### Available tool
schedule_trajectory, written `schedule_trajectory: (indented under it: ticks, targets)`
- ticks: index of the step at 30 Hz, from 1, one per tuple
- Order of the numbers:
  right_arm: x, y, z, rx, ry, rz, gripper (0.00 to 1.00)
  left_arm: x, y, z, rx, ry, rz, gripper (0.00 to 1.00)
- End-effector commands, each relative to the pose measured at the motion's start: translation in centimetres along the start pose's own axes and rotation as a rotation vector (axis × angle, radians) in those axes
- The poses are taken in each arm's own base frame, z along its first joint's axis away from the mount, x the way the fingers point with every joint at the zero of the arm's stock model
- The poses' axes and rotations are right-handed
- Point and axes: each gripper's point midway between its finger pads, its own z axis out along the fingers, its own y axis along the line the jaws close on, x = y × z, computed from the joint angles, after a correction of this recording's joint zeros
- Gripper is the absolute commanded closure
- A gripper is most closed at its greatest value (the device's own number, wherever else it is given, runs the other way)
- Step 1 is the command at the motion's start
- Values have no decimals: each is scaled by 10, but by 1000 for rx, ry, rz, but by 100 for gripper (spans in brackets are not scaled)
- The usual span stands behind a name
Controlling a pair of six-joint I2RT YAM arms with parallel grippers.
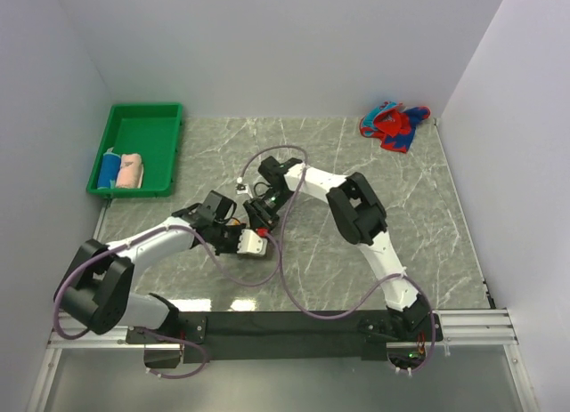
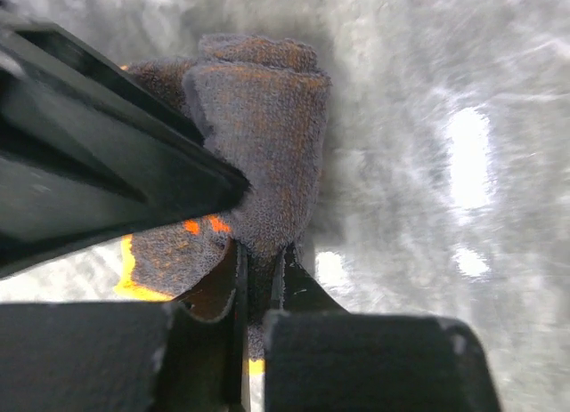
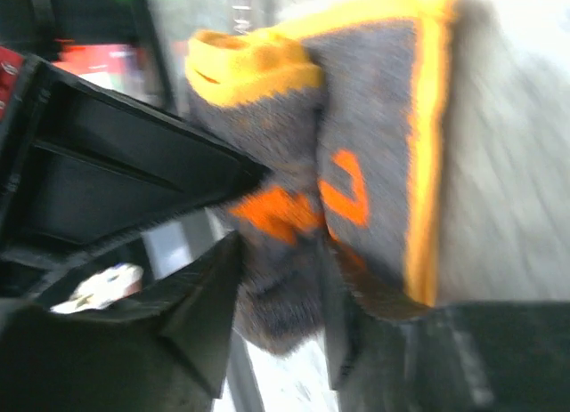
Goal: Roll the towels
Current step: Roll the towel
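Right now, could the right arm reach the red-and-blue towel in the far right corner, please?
Probably yes: only bare table lies between the right end effector and the red-and-blue towel, but it must first leave the grey towel.

Near towel (image 3: pixel 370 136) is showing grey, with yellow-orange border and orange mark. Far towel (image 1: pixel 394 125) is showing red-blue pattern. Tray (image 1: pixel 147 136) is showing green, holding blue roll (image 1: pixel 109 169) and pink roll (image 1: pixel 131 170).

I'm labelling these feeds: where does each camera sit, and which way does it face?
Top: above, behind the bases, looking down on the table; left arm and right arm show.
Left wrist: on that arm, looking past its fingers at the towel.
Right wrist: likewise, past its own fingers.
Wrist views share the towel.
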Motion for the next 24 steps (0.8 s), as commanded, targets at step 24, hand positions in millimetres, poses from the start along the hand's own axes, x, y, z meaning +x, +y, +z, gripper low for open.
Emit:
schedule_trajectory:
  ticks: [24]
  targets:
    - [67,31,-183,922,-307,-466,42,30,27,34,722,83,-829,90]
